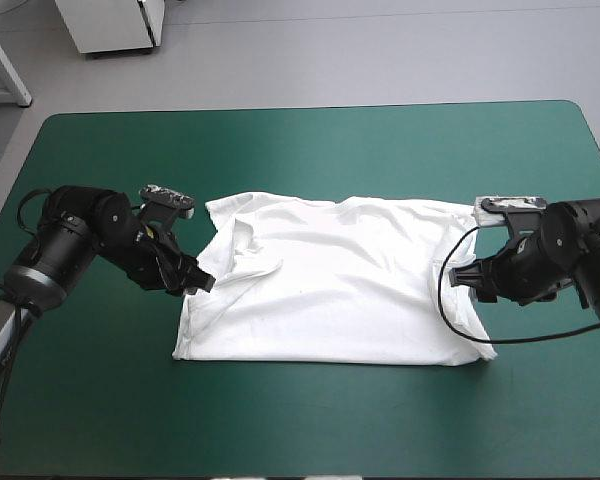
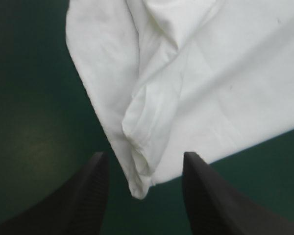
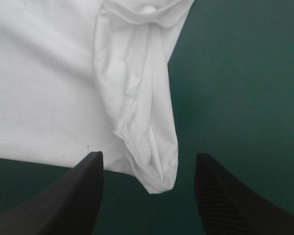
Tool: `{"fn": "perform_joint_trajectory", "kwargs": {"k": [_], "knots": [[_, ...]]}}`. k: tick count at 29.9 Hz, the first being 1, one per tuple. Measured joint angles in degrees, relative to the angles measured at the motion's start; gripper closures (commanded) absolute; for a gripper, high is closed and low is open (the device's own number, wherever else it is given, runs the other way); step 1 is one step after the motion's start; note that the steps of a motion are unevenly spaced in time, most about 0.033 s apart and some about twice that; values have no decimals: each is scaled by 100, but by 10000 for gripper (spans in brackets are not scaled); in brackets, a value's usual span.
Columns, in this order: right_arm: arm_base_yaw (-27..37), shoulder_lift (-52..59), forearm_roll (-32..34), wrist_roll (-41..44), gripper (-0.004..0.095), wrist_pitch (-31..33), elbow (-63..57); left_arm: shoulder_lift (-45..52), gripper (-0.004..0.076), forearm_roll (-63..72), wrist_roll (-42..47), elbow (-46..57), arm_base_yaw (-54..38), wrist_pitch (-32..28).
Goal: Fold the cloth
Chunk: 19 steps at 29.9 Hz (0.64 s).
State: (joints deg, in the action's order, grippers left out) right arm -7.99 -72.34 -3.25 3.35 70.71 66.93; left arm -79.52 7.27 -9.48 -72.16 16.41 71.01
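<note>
The white T-shirt [image 1: 330, 285] lies spread flat across the middle of the teal-green table, with a fold creased near its left side. My left gripper [image 1: 202, 283] is raised above the shirt's left edge. In the left wrist view it [image 2: 146, 159] is open, and a bunched corner of the T-shirt [image 2: 142, 166] lies well below the black fingers. My right gripper [image 1: 462, 279] is at the shirt's right edge. It [image 3: 149, 156] is also open, and a rumpled sleeve end of the T-shirt [image 3: 147, 142] lies well below its fingers.
The teal-green cover [image 1: 310, 150] runs as a wide band around the shirt on every side. The table's far edge [image 1: 310, 108] and rounded corners are in view.
</note>
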Motion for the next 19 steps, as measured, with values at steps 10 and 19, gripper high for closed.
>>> {"fn": "perform_joint_trajectory", "kwargs": {"k": [10,19], "knots": [[0,830,24,389,389,6,-745,439,378,-132,572,1663,647,-731],[0,848,24,428,435,-7,-813,438,378,-977,1715,2899,959,-1589]]}}
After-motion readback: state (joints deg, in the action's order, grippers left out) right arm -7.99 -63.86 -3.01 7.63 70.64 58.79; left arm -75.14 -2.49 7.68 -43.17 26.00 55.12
